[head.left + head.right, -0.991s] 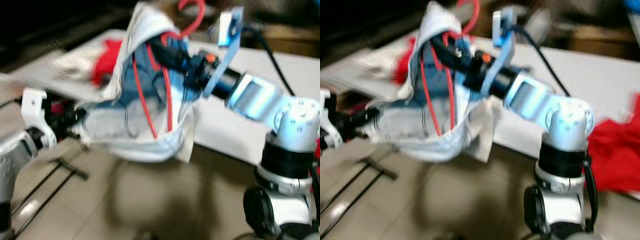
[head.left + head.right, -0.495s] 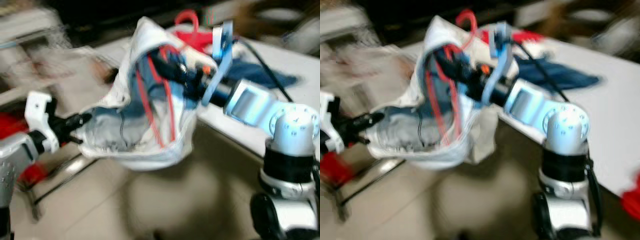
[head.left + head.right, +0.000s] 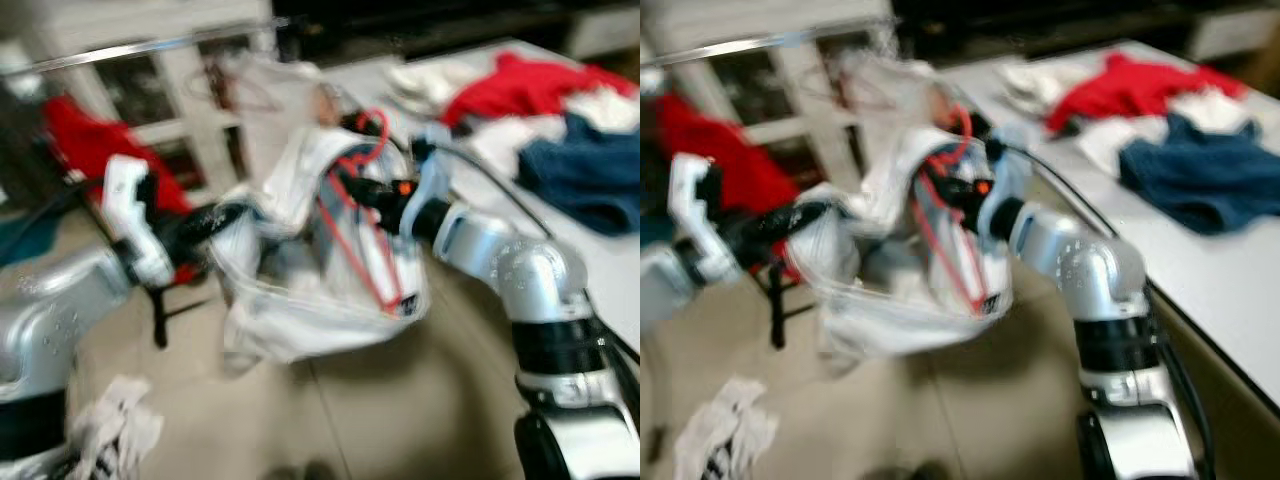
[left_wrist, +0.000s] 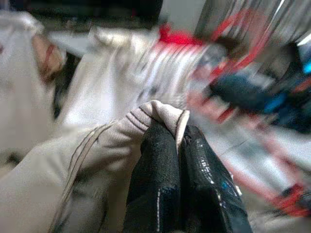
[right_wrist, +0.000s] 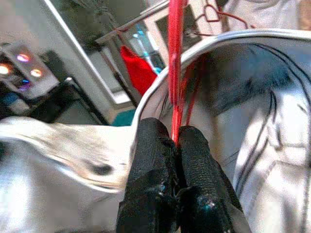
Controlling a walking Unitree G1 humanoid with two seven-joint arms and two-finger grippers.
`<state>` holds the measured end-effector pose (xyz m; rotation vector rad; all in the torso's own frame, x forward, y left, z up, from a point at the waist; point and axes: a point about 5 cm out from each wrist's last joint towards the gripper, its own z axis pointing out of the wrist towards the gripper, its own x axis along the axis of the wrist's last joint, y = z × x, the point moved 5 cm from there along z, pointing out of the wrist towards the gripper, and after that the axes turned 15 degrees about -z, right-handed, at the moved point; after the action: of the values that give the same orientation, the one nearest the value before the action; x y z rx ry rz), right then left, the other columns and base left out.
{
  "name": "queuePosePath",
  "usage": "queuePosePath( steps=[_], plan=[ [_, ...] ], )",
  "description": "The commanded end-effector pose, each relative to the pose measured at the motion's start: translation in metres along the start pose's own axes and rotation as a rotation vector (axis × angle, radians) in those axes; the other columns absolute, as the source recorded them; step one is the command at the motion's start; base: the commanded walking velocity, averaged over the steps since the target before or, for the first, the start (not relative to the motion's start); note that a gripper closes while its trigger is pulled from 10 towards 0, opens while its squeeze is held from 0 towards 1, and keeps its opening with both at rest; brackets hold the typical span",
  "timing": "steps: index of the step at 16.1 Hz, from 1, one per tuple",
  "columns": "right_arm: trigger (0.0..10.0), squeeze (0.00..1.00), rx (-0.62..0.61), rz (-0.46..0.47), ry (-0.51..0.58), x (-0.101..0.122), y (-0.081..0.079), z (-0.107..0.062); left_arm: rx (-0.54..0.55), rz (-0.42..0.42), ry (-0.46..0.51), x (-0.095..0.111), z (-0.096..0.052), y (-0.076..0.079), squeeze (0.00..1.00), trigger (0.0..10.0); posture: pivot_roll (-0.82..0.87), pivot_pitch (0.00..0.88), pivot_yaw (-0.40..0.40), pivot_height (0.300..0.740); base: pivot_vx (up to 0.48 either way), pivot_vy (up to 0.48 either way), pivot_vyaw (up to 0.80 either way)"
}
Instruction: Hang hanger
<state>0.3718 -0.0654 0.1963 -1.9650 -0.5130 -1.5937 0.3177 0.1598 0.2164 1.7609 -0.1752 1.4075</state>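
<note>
A red hanger (image 3: 360,215) carries a white garment (image 3: 300,300), held in the air in front of me between both arms. My right gripper (image 5: 176,141) is shut on the hanger's red wire (image 5: 175,63), just below the hook (image 3: 368,125). My left gripper (image 4: 176,138) is shut on a folded edge of the white garment (image 4: 121,141) at its left side. A metal clothes rail (image 3: 150,48) runs across the upper left, with a red garment (image 3: 85,135) hanging from it.
A white table (image 3: 1200,250) on the right holds red (image 3: 1130,85), white and dark blue clothes (image 3: 1210,175). A crumpled white cloth (image 3: 115,430) lies on the tiled floor at lower left. A white shelf unit (image 3: 190,90) stands behind the rail.
The camera has swung left: the table has slid to the right and the clothes rail has come into view. Both grippers keep their hold on hanger and garment.
</note>
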Motion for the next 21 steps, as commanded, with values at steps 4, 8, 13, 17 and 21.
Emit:
queuePosePath(
  steps=[4,8,13,17,21],
  plan=[
    [10.0,0.00,-0.092,0.016,0.057,-0.012,0.017,0.002,0.017,0.100,-0.068,-0.015,0.012,0.006,0.00,0.0,-0.06,0.000,0.090,0.740,0.000,0.000,0.00],
    [10.0,0.00,-0.146,0.098,0.122,-0.021,0.025,-0.003,-0.014,0.168,-0.074,-0.024,0.018,0.011,0.00,0.0,-0.05,0.000,0.090,0.740,0.000,0.000,0.00],
    [10.0,0.00,-0.269,0.307,0.229,-0.026,0.051,-0.004,-0.110,0.204,-0.072,-0.025,0.031,0.028,0.00,0.0,-0.05,0.000,0.085,0.740,0.000,0.000,0.00],
    [10.0,0.00,-0.405,0.373,0.233,-0.040,0.072,-0.006,-0.233,0.123,0.036,0.001,0.042,0.054,0.00,0.0,-0.04,0.000,0.084,0.740,0.000,0.000,0.00],
    [10.0,0.00,-0.405,0.498,0.323,-0.026,0.076,-0.007,-0.204,0.168,-0.061,-0.018,0.049,0.049,0.00,0.0,-0.04,0.000,0.094,0.740,0.000,0.000,0.00]
  ],
)
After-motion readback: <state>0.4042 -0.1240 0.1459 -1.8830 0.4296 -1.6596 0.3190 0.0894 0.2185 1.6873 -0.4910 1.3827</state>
